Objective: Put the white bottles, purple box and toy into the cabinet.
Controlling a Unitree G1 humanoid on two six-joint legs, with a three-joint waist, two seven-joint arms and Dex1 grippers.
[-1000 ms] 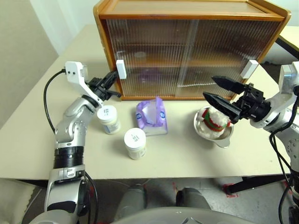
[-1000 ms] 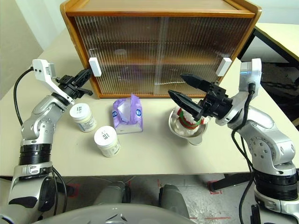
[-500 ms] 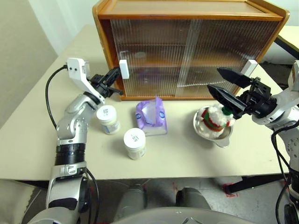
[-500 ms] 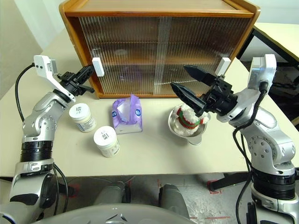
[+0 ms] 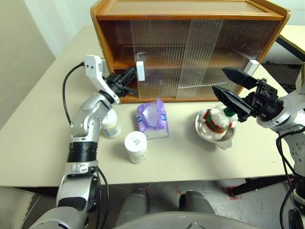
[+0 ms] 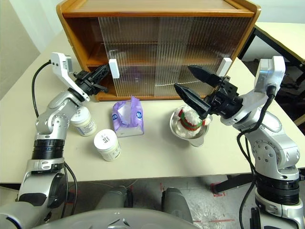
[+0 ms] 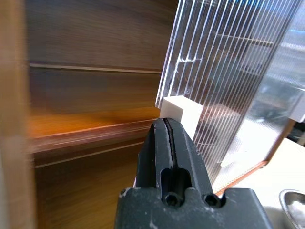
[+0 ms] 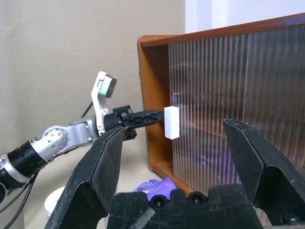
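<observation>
The left end effector was pinched shut against the door handle; the right end effector gaped wide above the soft toy; light, squashy, best taken round its middle.

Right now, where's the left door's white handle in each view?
Left eye: white handle, upper centre-left, at the left gripper tip.
Right eye: upper left.
Left wrist: centre, just past the shut jaws.
Right wrist: centre.
Shared landmark: ribbed sliding door.
</observation>
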